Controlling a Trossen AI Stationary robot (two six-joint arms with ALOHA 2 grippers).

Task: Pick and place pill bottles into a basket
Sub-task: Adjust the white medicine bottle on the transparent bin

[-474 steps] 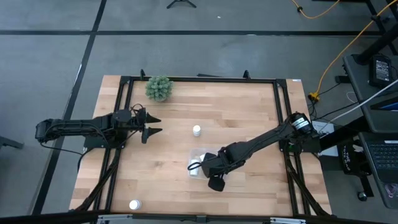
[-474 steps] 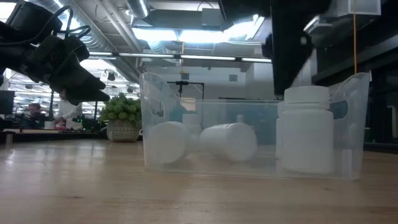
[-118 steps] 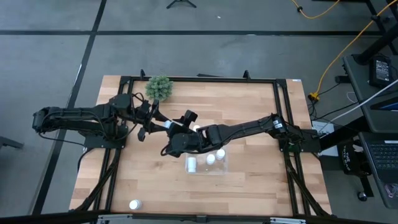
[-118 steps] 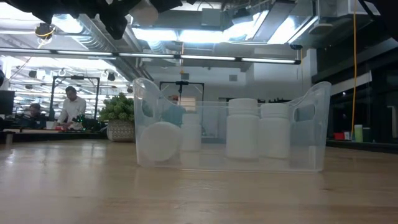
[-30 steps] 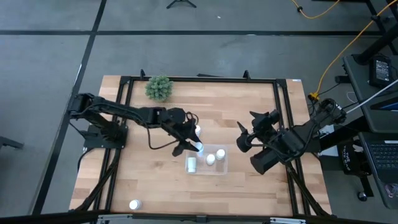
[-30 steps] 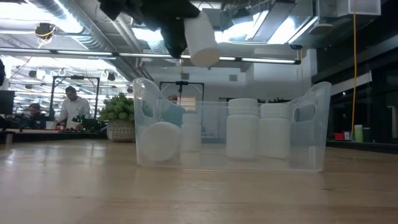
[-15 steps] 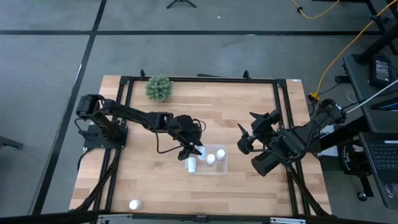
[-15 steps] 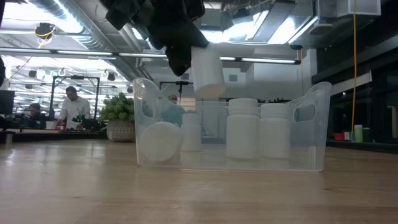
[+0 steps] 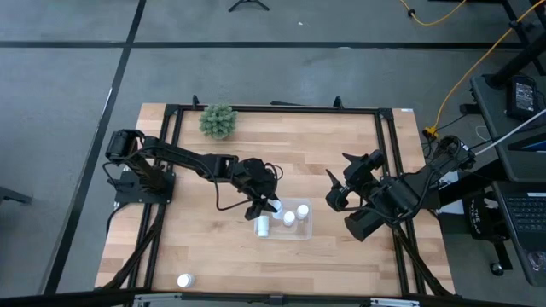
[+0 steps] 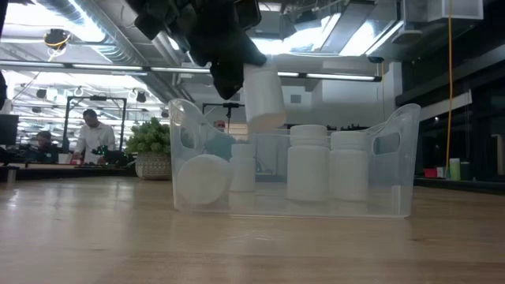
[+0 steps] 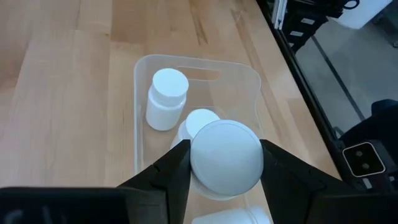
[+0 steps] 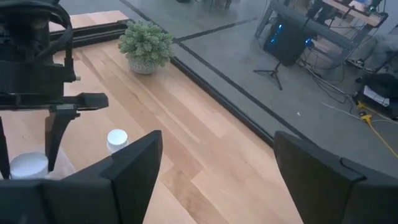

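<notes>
Three small white cylindrical pill bottles (image 9: 289, 217) sit inside the shallow clear plastic tray (image 9: 305, 230) at the middle of the wooden desk (image 9: 333, 145) in the high view, a fourth is pinched in the left claw (image 9: 268, 205) just over the tray's far-left corner, and one more bottle (image 9: 182, 280) stands alone near the front-left edge. The right claw (image 9: 338, 181) hangs to the right of the tray, fingers spread wide and holding nothing; a green bushy plant (image 9: 218, 121) sits at the far-left edge. In the low view the held bottle (image 10: 263, 98) hangs tilted above the tray's rim (image 10: 398, 118) — clear of the bottles inside, two upright and one on its side. The left wrist view looks down past the held bottle (image 11: 225, 158), clamped between both fingers (image 11: 168, 172), onto the tray (image 11: 140, 118) below. The right wrist view shows its own fingers (image 12: 134, 168) far apart.
</notes>
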